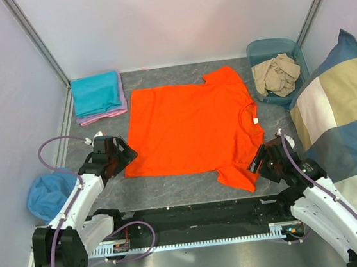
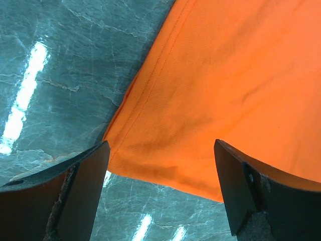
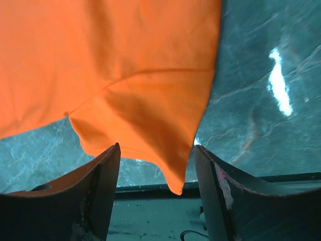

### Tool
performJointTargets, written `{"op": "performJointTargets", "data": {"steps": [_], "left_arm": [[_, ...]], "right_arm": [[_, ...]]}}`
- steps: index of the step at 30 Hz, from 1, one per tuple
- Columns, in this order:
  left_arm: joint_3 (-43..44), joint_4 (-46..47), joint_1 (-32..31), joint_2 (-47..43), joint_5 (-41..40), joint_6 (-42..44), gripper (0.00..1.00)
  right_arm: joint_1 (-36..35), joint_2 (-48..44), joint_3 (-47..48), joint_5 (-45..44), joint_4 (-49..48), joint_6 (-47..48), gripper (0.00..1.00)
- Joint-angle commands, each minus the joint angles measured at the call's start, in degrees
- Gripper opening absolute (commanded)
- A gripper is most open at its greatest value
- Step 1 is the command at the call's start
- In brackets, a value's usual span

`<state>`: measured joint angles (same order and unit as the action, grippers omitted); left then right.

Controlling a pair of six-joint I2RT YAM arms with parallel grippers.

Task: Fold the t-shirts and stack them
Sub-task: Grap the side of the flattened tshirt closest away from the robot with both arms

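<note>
Orange t-shirt (image 1: 191,129) lying flat mid-frame, spread for folding. Left gripper (image 1: 124,155) straddling lower-left hem corner, right gripper (image 1: 259,161) straddling lower-right sleeve; both released, likely positioning for paired lift.

Grey marbled tabletop (image 1: 172,187), glare streaks (image 2: 25,90); pale lilac walls (image 1: 172,18); metal corner posts (image 1: 39,43).

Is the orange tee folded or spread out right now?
Spread out: the orange t-shirt lies flat on the table, both sleeves extended and the neck label showing, no fold in it.
</note>
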<state>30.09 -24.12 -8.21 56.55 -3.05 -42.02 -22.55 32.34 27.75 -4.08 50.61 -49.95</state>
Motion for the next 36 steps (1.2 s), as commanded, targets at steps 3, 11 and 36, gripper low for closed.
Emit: {"op": "performJointTargets", "data": {"steps": [3,11,36], "left_arm": [[-0.29,4.61,0.03,1.1,1.29,1.41,0.92],[-1.34,6.36,0.03,1.19,2.17,0.98,0.92],[-3.37,11.02,0.12,3.82,4.89,0.45,0.92]], "right_arm": [[-5.57,1.32,-1.2,-0.23,-2.09,-7.34,0.65],[-11.99,4.66,-1.03,-0.58,-1.4,-11.66,0.63],[-40.38,22.76,6.43,-23.68,4.67,-34.33,0.74]]}}
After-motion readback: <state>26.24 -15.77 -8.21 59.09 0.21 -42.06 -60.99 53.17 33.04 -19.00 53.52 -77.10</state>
